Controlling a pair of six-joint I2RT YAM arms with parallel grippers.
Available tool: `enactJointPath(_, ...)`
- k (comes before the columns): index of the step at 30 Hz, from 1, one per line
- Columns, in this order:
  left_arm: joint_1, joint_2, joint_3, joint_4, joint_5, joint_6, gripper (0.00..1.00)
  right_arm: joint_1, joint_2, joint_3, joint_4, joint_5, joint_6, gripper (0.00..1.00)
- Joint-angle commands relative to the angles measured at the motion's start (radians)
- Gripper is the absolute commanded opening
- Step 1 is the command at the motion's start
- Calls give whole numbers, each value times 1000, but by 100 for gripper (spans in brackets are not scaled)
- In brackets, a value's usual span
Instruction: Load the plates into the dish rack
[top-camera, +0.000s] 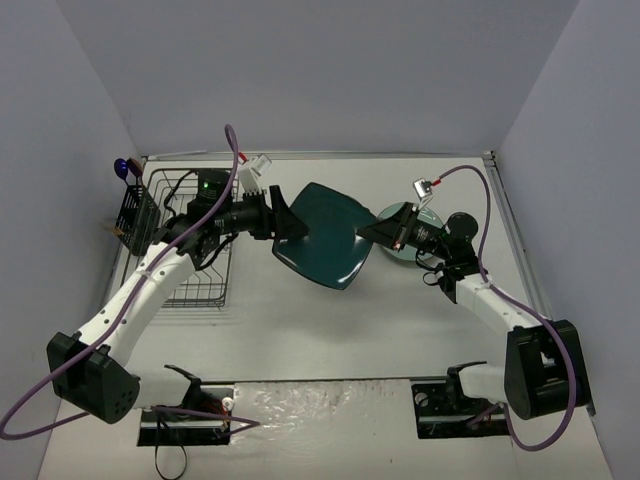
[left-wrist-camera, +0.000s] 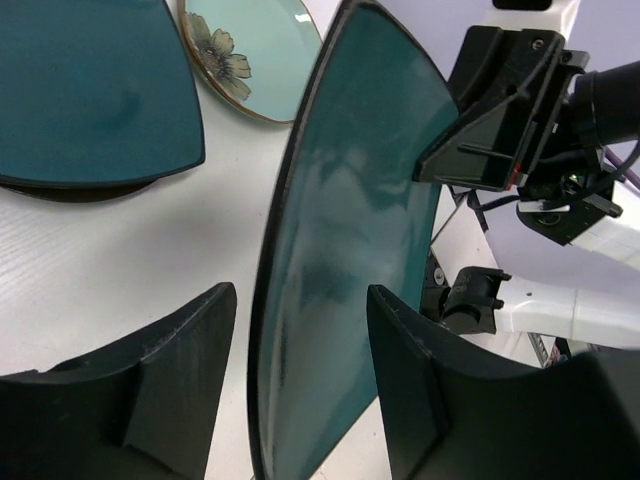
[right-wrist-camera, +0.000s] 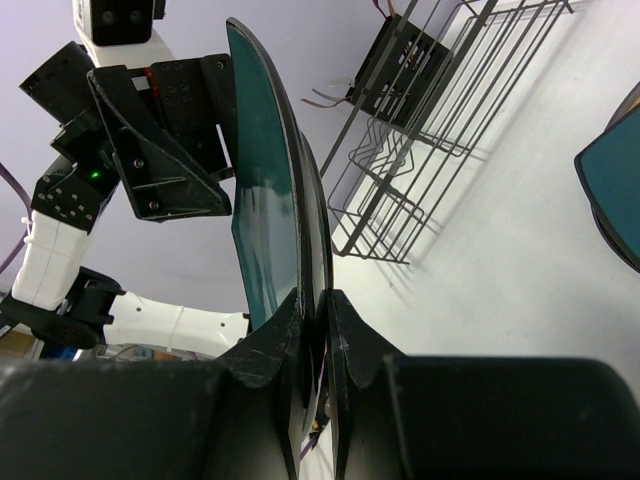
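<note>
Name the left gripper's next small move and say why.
Probably close the left gripper on the teal plate: its fingers straddle the plate's edge with gaps showing on both sides, while only the right gripper pinches the opposite edge.

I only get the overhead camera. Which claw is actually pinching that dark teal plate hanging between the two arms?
Observer: The right claw. Its own camera shows it shut on the rim of the dark teal plate, which stands on edge.
Operator: And the left one?
Observer: The left claw straddles the opposite rim, but its fingers stand wide, with table showing between one of them and the plate.
Operator: What sits behind the right arm?
Observer: A second dark teal plate lying flat, and beside it a floral plate with a gold rim.
</note>
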Motion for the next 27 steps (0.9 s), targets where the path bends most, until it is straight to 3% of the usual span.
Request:
enactJointPath(1,3,-39,15,42,77,24,40,13,-13,73,202,-26,37,0)
enactJointPath(4,3,-38,3,66,111,22,37,16,-9,72,231,-36,49,0)
enactJointPath(8,3,-35,-2,68,120,28,44,21,-2,74,259,-44,64,0)
enactJointPath(13,1,-31,0,70,146,30,43,29,3,75,268,-47,63,0)
enactJointPath(21,3,-45,-5,79,178,41,3,34,15,82,275,-55,58,0)
enactJointPath(25,3,-65,-11,81,172,49,0,34,18,90,225,-56,16,3)
enactJointPath(26,3,-71,-9,72,165,57,0,34,16,91,206,-58,1,8)
enactJointPath(27,3,-79,-3,60,154,64,0,34,11,94,169,-57,-32,20)
